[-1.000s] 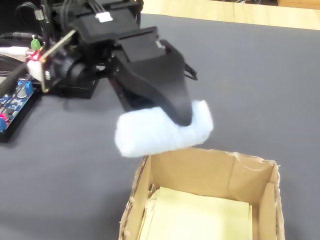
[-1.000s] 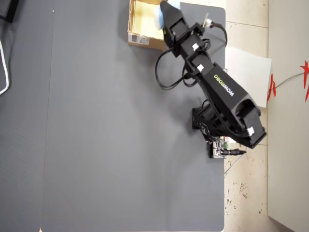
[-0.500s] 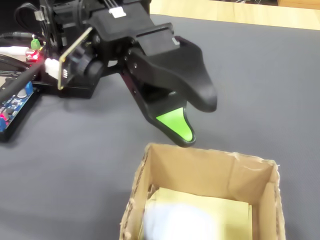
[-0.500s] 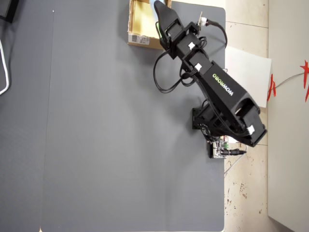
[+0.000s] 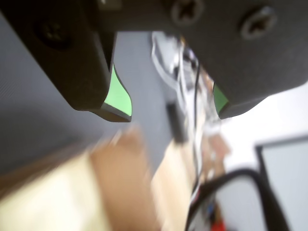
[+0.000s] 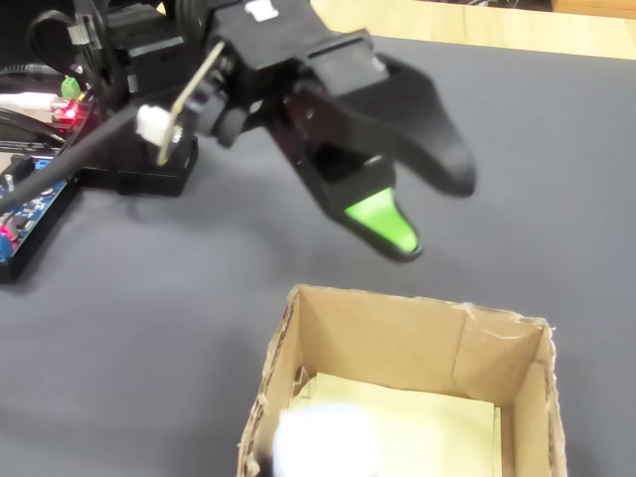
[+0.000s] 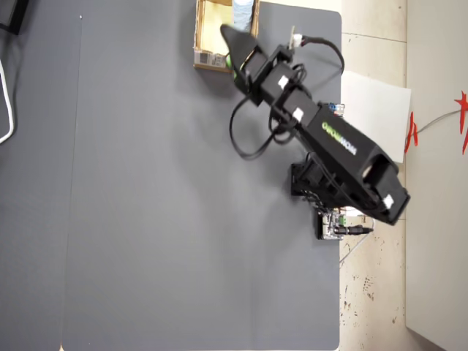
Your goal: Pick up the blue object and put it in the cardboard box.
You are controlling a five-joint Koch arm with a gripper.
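Dark grey mat (image 7: pixel 161 190) covers table. Your arm (image 7: pixel 329 142) reaches from base toward cardboard box (image 6: pixel 397 343) at mat's top edge in overhead view. Your gripper (image 6: pixel 422 214) hangs just above box's far wall, fingers spread wide, gripping nothing. Blue object (image 6: pixel 323 442) lies inside box, near-left corner in fixed view, blurred.

My wrist camera peers past the black green-padded gripper (image 5: pixel 173 111); my fixed one sits close behind the tan cardboard box (image 6: pixel 397 343) (shared with overhead (image 7: pixel 208 57)).
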